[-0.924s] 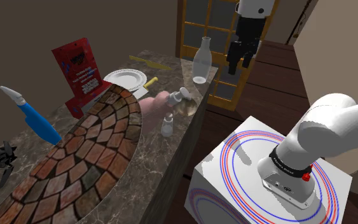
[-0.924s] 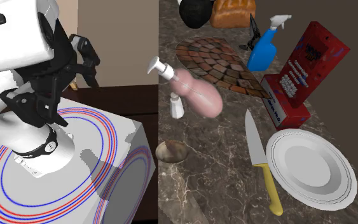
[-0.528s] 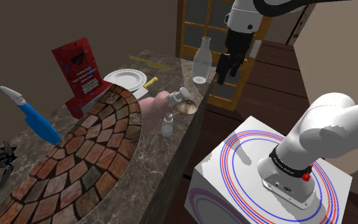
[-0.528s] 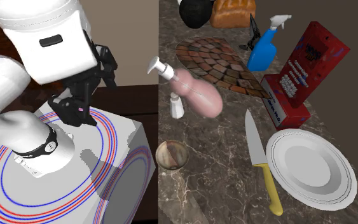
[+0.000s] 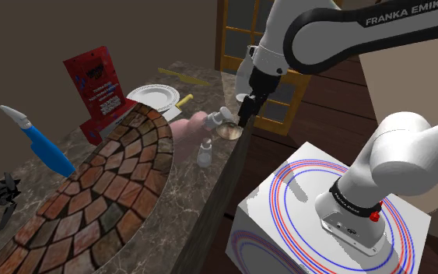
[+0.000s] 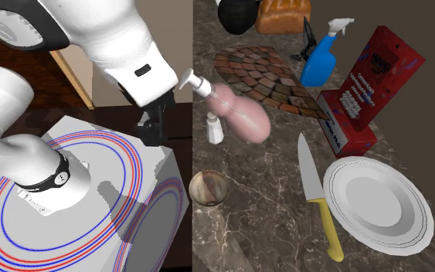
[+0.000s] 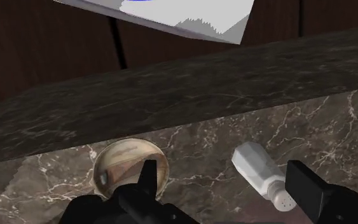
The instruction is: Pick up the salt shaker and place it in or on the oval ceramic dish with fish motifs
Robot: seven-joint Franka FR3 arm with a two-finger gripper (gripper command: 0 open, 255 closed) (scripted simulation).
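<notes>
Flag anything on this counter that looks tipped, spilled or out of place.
The pink pump bottle lies tipped over beside the upright white salt shaker, its nozzle pointing toward the counter edge. The small round bowl sits right at that edge. Nothing looks spilled.

My gripper (image 7: 223, 170) hangs with its fingers (image 7: 147, 179) wide apart over the stone counter (image 7: 203, 145). A small round bowl (image 7: 131, 167) sits by one finger and the salt shaker (image 7: 260, 173) by the other; bare stone lies between them. In the second exterior view's middle, a big pink pump bottle (image 6: 239, 112) crowds the shaker's right side.
</notes>
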